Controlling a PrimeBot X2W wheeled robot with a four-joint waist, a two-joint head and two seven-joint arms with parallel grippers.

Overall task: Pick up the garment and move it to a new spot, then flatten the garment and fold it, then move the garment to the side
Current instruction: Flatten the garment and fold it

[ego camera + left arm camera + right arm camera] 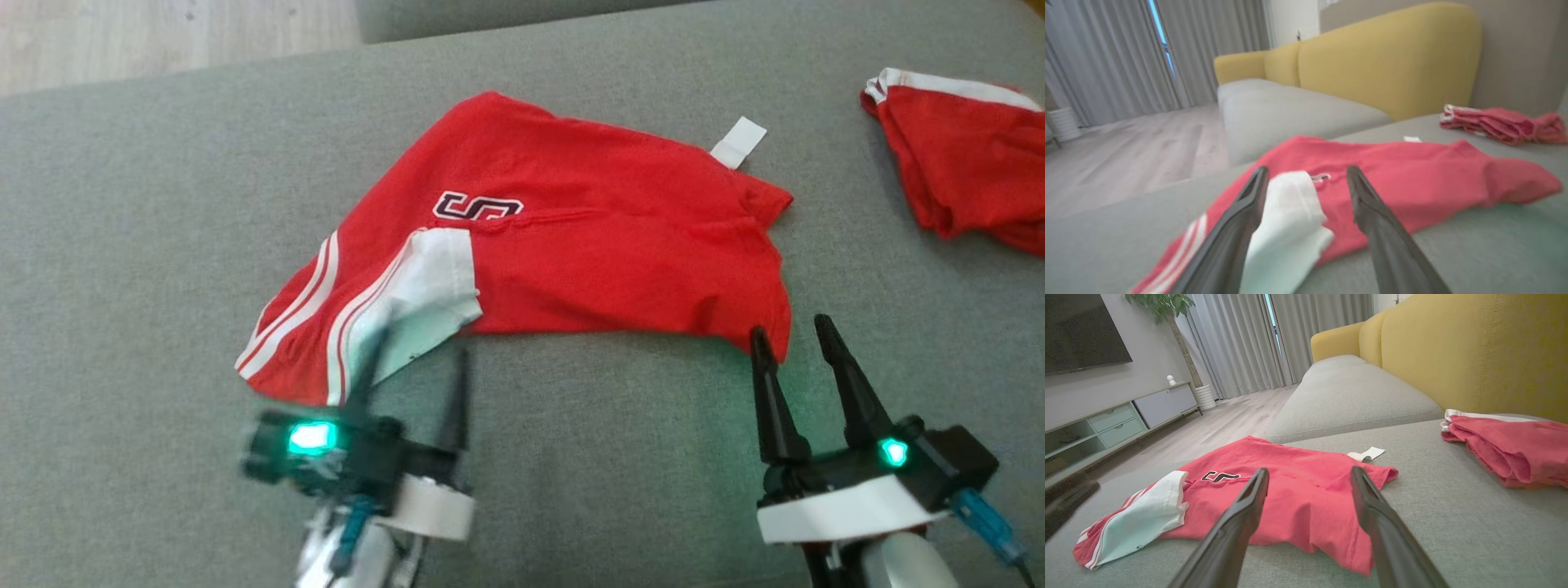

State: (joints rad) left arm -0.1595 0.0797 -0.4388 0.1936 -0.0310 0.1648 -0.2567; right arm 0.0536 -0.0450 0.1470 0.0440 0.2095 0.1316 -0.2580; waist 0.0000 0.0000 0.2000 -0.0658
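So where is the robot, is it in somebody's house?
Most likely a living room in a home. The red garment lies on a grey sofa with a yellow back, a dark TV hangs above a low cabinet, and long grey curtains reach the wooden floor.

Garment (588, 253), red pile (963, 163) on sofa (122, 245)

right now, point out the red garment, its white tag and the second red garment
red garment (620, 269): head view, plain red middle
white tag (739, 143): head view, centre of the tag
second red garment (963, 155): head view, its red top fold
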